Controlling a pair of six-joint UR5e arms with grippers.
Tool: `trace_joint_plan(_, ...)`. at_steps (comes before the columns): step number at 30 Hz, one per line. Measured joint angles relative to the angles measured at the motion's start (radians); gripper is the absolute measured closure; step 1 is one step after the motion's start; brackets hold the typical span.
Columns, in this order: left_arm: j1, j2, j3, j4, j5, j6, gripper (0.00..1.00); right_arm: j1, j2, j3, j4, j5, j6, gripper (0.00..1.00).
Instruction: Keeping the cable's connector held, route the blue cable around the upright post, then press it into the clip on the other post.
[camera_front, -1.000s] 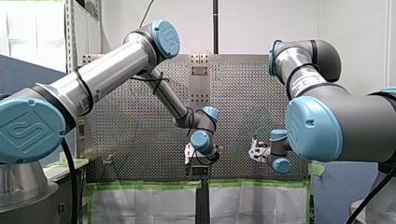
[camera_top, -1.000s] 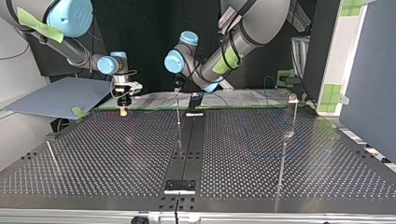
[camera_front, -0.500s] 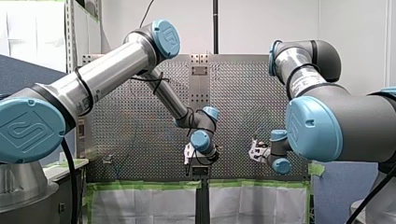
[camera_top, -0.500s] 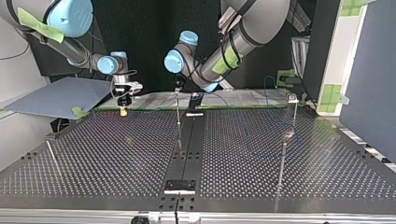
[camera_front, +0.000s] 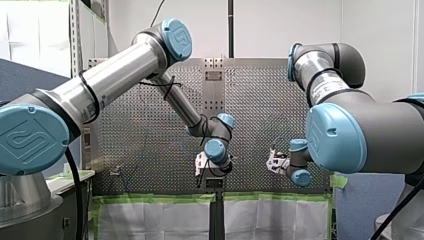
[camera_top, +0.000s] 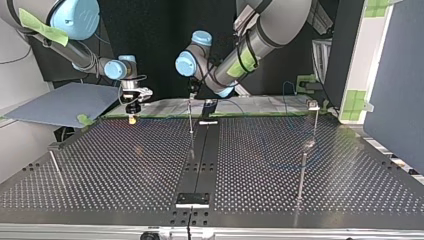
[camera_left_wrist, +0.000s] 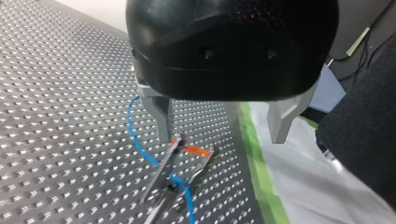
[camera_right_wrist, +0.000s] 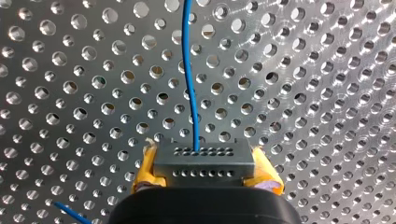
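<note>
Only my left gripper (camera_left_wrist: 222, 138) has shifted slightly

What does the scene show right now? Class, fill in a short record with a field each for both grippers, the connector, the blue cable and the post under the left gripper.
right gripper: shut on the connector, yellow pads on either side
connector: grey block with rows of holes
blue cable: leaves the connector, runs ahead over the perforated panel
left gripper: open, metal fingers apart, holding nothing
post: thin, orange piece at its top, beside one metal finger; cable curves past it
cable in clip: cannot tell
</note>
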Motion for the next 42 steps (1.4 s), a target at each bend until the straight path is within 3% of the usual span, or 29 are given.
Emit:
trace_joint_plan(10,-0.001,0.078,-0.08,0.076,-0.03,-0.006,0.0,0.0,0.001,0.0,0.0,0.0,0.001,1.0)
trace_joint_plan(20,-0.005,0.17,-0.172,0.167,-0.022,-0.072,0.0,0.0,0.002,0.0,0.0,0.0,-0.002,1.0)
trace_joint_plan(34,-0.015,0.305,-0.306,0.129,-0.023,-0.081,0.0,0.0,0.004,0.0,0.0,0.0,-0.001,1.0)
trace_joint_plan(42,-0.017,0.387,-0.389,0.155,-0.025,-0.031,0.0,0.0,0.006,0.0,0.0,0.0,-0.003,1.0)
